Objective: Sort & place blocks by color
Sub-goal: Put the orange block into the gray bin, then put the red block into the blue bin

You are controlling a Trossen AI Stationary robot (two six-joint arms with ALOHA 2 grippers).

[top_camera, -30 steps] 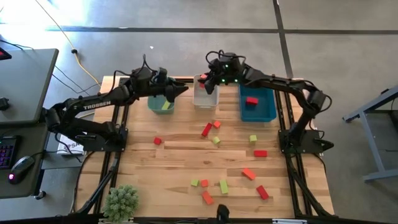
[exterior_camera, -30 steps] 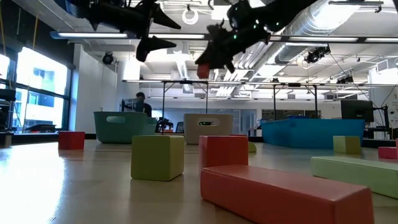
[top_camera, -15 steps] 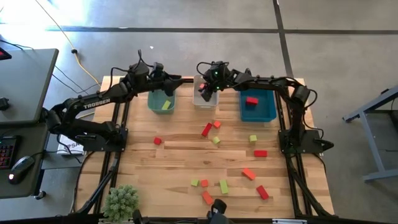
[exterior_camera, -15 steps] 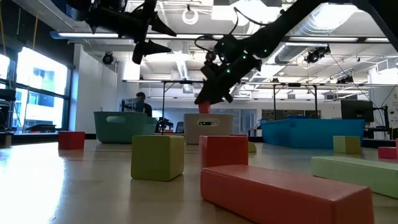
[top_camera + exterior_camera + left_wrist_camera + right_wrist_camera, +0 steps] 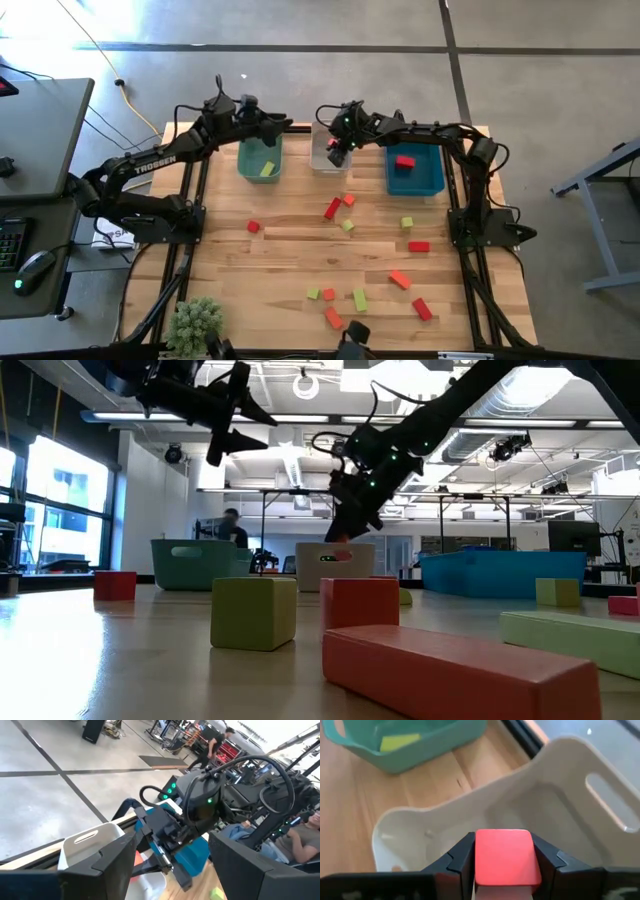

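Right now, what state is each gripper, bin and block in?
Right gripper: shut on an orange-red block, low over the white bin.
Left gripper: open, holding nothing, above the green bin.
Green bin: holds one yellow-green block.
Blue bin: holds one red block.
Loose blocks: unsorted on the table.

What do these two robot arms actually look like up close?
Both arms are black and jointed, with loose black cables looping near the wrists. The left arm carries white TROSSEN lettering. Small green lights glow on the right arm's wrist. The right gripper ends in two flat, angular black fingers.
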